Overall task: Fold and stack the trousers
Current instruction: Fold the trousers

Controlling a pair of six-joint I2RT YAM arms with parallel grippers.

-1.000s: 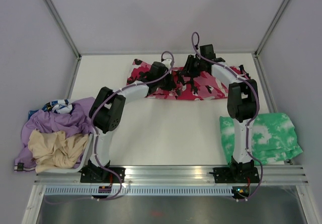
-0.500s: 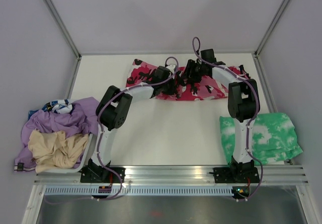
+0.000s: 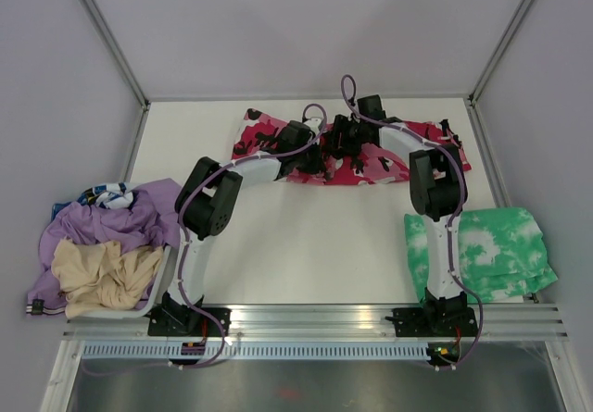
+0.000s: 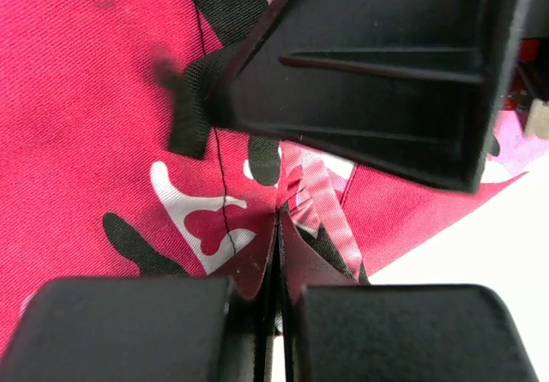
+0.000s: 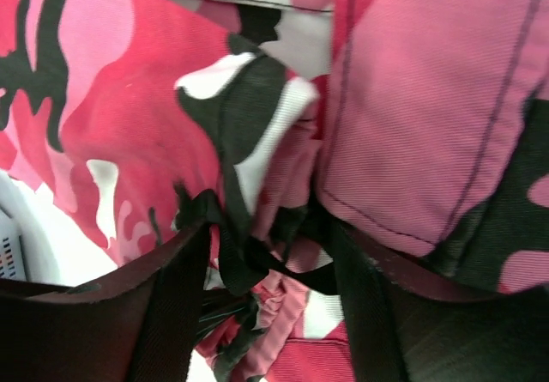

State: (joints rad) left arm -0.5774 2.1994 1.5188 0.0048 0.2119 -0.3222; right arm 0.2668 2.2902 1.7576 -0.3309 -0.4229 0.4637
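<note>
Left gripper: its two black fingers are pressed together on a thin raised fold of the pink, red, white and black camouflage-print cloth trousers. The fold is pinched near the trousers' near edge, with bare table showing just beyond. A black fabric loop sewn to the cloth lies just ahead of the fingers.

Right gripper: fingers stand partly apart. Bunched trouser cloth and a black cord fill the gap between them. Whether the pads bear on the cloth cannot be told.

In the top view the trousers lie spread across the far side of the white table, close to the back wall, running left to right. Both grippers sit on the middle of the garment, the left gripper just beside the right gripper.

A green-and-white tie-dye garment lies folded at the near right, well apart from the trousers. A crumpled lilac garment and a crumpled beige garment are heaped together at the near left.
</note>
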